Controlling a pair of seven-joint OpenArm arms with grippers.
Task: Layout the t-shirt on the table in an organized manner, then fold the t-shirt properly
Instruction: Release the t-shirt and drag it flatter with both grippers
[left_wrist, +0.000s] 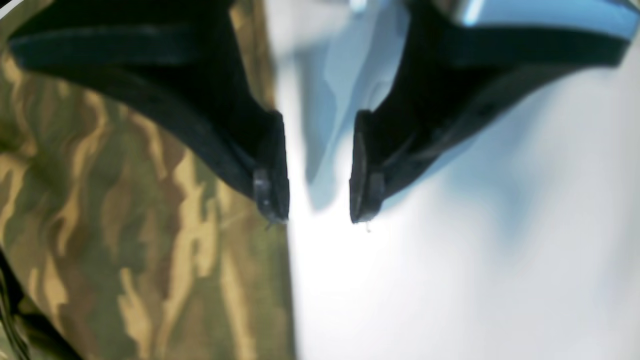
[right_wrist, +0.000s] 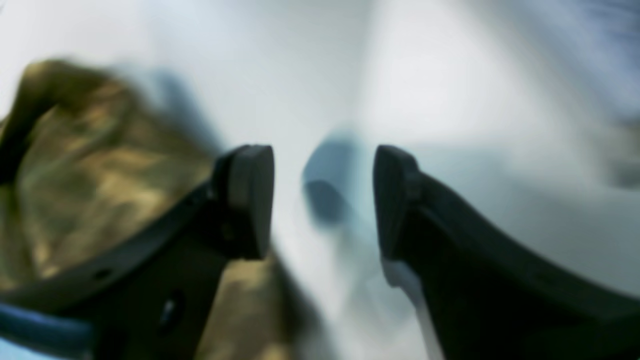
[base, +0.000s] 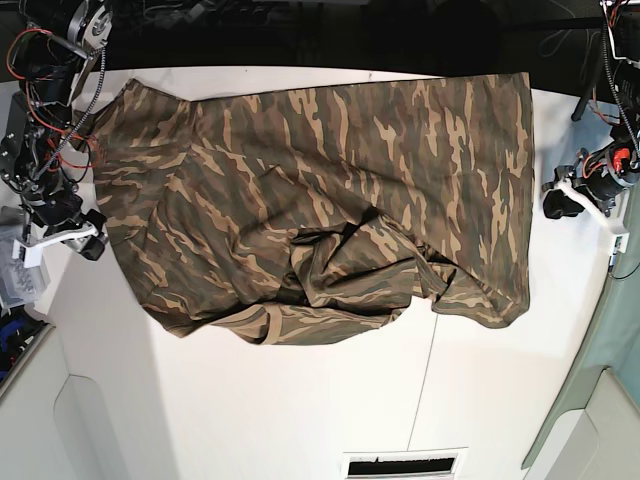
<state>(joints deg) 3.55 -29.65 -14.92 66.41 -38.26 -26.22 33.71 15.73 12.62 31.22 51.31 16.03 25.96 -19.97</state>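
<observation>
The camouflage t-shirt (base: 330, 190) lies spread across the white table (base: 300, 400), flat along the far edge and bunched into folds near its front middle. My left gripper (base: 556, 201) hovers just off the shirt's right edge. In the left wrist view it (left_wrist: 317, 216) is open with only bare table between the fingers, and the shirt's edge (left_wrist: 125, 225) runs under one fingertip. My right gripper (base: 90, 240) sits at the shirt's left edge. In the blurred right wrist view it (right_wrist: 324, 200) is open and empty, with rumpled cloth (right_wrist: 90, 165) beside it.
A thin dark seam (base: 425, 390) runs across the table in front of the shirt. A slotted vent (base: 400, 465) sits at the near edge. Cabled arm bases stand at the far left (base: 45, 90) and far right (base: 615, 160). A small clear box (base: 12, 275) sits at the left edge.
</observation>
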